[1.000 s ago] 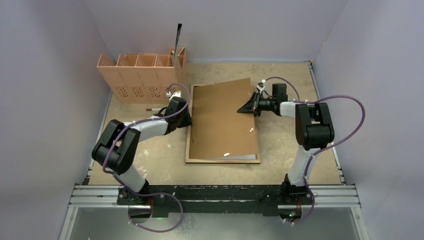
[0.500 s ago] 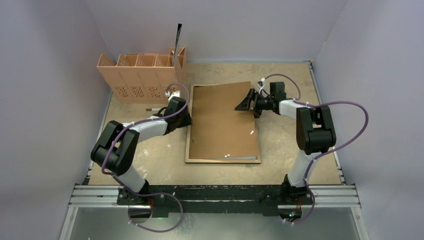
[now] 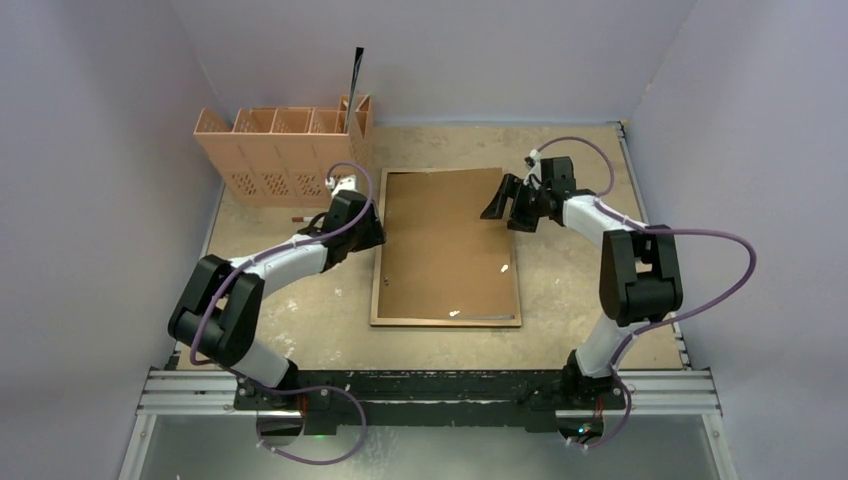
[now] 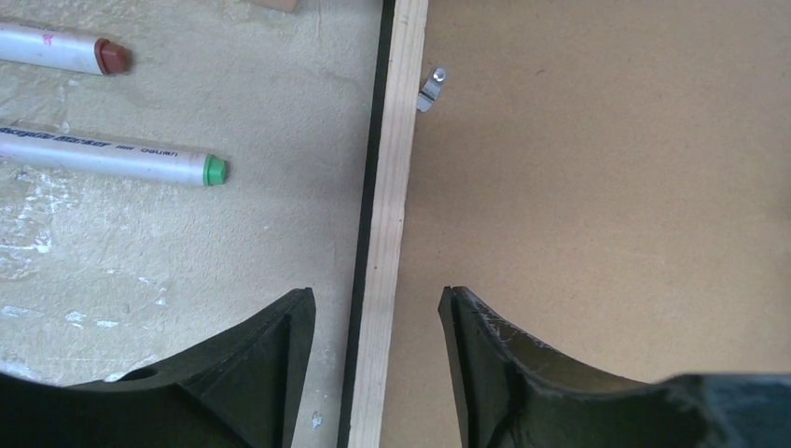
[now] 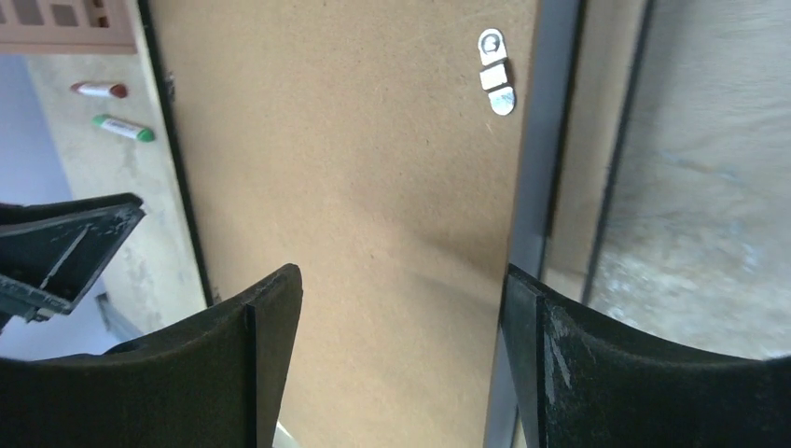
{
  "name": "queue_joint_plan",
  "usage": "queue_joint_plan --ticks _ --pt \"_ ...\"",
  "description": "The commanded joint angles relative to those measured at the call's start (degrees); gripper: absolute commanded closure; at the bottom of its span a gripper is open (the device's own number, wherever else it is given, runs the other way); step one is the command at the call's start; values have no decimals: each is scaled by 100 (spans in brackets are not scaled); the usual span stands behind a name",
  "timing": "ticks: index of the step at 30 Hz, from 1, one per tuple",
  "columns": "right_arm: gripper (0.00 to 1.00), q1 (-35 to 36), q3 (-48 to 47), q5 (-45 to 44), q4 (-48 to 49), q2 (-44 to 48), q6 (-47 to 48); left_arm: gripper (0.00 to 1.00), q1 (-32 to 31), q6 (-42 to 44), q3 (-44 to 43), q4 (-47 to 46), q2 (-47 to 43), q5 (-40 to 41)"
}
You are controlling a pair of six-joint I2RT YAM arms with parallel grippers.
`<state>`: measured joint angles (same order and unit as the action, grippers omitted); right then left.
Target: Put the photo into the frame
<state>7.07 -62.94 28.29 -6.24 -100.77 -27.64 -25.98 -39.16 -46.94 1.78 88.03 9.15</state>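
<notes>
The frame (image 3: pixel 446 322) lies face down in the middle of the table, its light wood rail (image 4: pixel 392 187) showing with a black outer edge. The brown backing board (image 3: pixel 445 245) lies over its back and covers it. The photo is hidden. My left gripper (image 3: pixel 368 238) is at the frame's left side near the middle. In the left wrist view the left gripper (image 4: pixel 376 308) is open and straddles the rail without touching it. My right gripper (image 3: pixel 497 203) hangs open over the board's far right corner. In its own view the right gripper (image 5: pixel 401 280) holds nothing, with the board (image 5: pixel 354 168) below.
An orange slotted rack (image 3: pixel 285 150) stands at the back left with a thin black thing (image 3: pixel 356 75) upright in it. A red-capped marker (image 4: pixel 56 51) and a green-capped marker (image 4: pixel 112 159) lie left of the frame. Small metal clips (image 4: pixel 431 87) (image 5: pixel 494 73) sit on the board's edges. Walls close three sides.
The right gripper opened, let go of the board's raised far right corner and drew back. The board dropped lower, but its right side is not yet flat in the frame. The left gripper opened too.
</notes>
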Motion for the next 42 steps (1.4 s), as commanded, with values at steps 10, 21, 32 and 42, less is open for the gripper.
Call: queue_joint_plan --ticks 10,21,32,42 --pt "27 32 317 -1510 -330 819 414 38 134 190 233 -327 229 -165" --pt "45 110 686 -1645 -82 651 369 46 148 198 300 -555 676 -602" --pt "50 196 1049 -1745 226 1403 123 72 137 138 713 -1198 580 -1683" --pt "48 533 436 -895 1306 881 -454 66 66 -61 1072 -1391 264 -1560"
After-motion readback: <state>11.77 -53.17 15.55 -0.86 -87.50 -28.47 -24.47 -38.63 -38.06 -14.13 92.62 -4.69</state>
